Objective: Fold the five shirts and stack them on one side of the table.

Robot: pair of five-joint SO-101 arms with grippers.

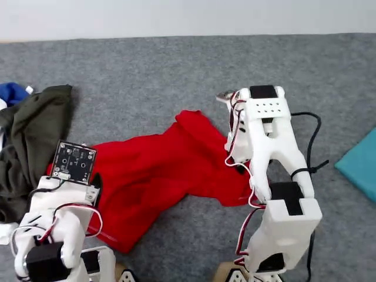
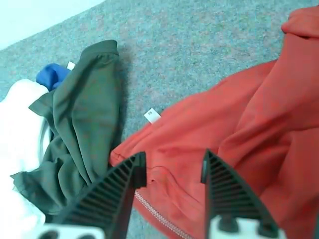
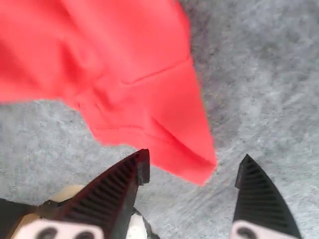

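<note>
**A:** Where's the red shirt point(image 1: 158, 170)?

**B:** Mid-table point(image 1: 147, 70), rumpled, slanting between the two arms. One end lies just beside the green shirt point(image 1: 29, 135), which is heaped with a white one point(image 2: 15, 129) and a blue one point(image 2: 52, 74) on the left side. A teal one point(image 1: 361, 167) sits at the right edge.

**A:** And the claws?

**B:** Both are spread and pinch nothing. The left claw point(image 2: 174, 159) hangs over the hem near the green shirt. The right claw point(image 3: 195, 158) hangs over a pointed corner at the other end.

**A:** Which step, then?

**B:** I'd say folding hasn't begun and the red one wants flattening first. Each claw should drop, close on its edge and draw the cloth taut without snagging the green shirt.
</note>
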